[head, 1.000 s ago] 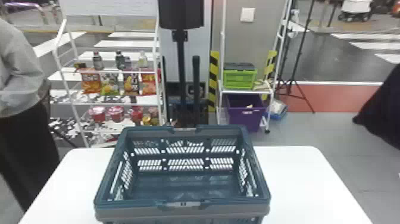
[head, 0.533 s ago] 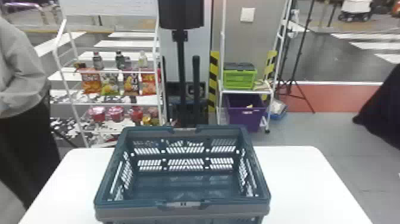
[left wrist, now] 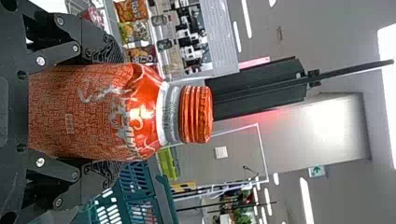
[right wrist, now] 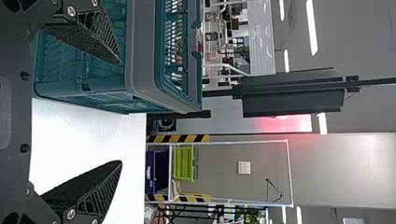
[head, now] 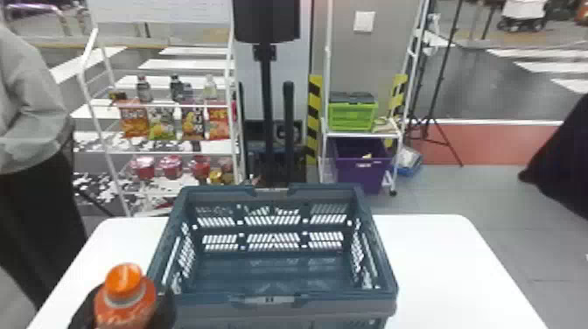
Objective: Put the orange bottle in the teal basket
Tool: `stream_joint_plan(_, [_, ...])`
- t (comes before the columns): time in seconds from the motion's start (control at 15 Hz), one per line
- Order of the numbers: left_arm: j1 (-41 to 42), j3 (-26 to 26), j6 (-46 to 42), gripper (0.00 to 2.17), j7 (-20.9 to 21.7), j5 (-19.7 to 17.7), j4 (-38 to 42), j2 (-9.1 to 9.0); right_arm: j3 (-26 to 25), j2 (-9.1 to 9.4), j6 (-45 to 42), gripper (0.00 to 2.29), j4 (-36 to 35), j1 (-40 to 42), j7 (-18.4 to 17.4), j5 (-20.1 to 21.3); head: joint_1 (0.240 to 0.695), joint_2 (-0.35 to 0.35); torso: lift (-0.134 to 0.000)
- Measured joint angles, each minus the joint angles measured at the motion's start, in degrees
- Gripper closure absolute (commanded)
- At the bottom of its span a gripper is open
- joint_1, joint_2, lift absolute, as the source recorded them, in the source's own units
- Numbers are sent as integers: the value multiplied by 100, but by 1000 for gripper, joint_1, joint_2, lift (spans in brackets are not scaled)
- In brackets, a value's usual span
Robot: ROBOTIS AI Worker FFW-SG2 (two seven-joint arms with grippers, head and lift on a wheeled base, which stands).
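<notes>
Left gripper (head: 126, 311) has the orange bottle (head: 124, 282), fingers spread to bottle width, one on each side of its body, cap up. Bottle sits outside the teal basket (head: 350, 302), near its 8 o'clock corner, over the table's near-left part. Right gripper (right wrist: 120, 112) is wide apart, nothing in hold, basket wall just beside one fingertip. Basket stands upright on the white table (head: 450, 271), roughly centred, 12 o'clock from robot. Tabletop is flat white, rounded far corners at 11 and 1. Past it, grey floor (head: 455, 192), seen best at 1 to 2. Purple bin (head: 363, 175) at 1, low in a white-framed rack (head: 364, 134), green crate (head: 352, 116) on the shelf above. White rack (head: 175, 152) at 11: small bottles on top, snack bags (head: 192, 122) below, red tubs (head: 171, 167) lower. Black stand (head: 266, 100) at 12, striped yellow-black strip (head: 314, 118) beside it. Tripod (head: 437, 94) at 1, in front of a red low wall band (head: 494, 144). Grey wall (head: 372, 57) behind the crate, white switch plate (head: 364, 21) on it.
</notes>
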State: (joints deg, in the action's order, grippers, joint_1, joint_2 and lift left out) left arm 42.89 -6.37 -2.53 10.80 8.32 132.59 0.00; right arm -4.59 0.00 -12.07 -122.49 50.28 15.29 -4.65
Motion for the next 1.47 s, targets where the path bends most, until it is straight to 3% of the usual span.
stream_joint_plan(0.33, [-1519, 85, 1787, 1885, 578, 484, 52, 19, -42, 0, 107, 124, 113, -75, 0, 49, 499, 0, 0])
stream_joint_plan(0.6, [-2876, 417, 2738, 1885, 1553, 575, -666, 464, -50, 0, 229, 124, 116, -126, -18, 161, 499, 0, 0])
stream_joint_plan(0.8, [-3782, 798, 2941, 1885, 2063, 779, -1639, 747, -76, 0, 236, 124, 97, -112, -18, 252, 499, 0, 0])
stream_joint_plan(0.93, [-4393, 1086, 2955, 1885, 2654, 992, -2389, 857, -137, 0, 236, 124, 101, -100, -18, 267, 499, 0, 0])
stream_joint_plan(1.13, [-5351, 1494, 2940, 1885, 3516, 1433, -3609, 875, -196, 0, 236, 124, 124, -91, -18, 267, 499, 0, 0])
stream_joint_plan(1.27, [-5964, 1738, 2934, 1885, 3872, 1771, -4423, 823, -225, 0, 236, 124, 134, -89, -18, 264, 499, 0, 0])
stream_joint_plan(1.4, [-6569, 1875, 2855, 1885, 4391, 2221, -5278, 610, -252, 0, 236, 124, 151, -88, -18, 263, 499, 0, 0])
stream_joint_plan(1.47, [-6867, 1893, 2742, 1885, 4701, 2645, -5763, 419, -262, 0, 236, 124, 158, -81, -18, 263, 499, 0, 0])
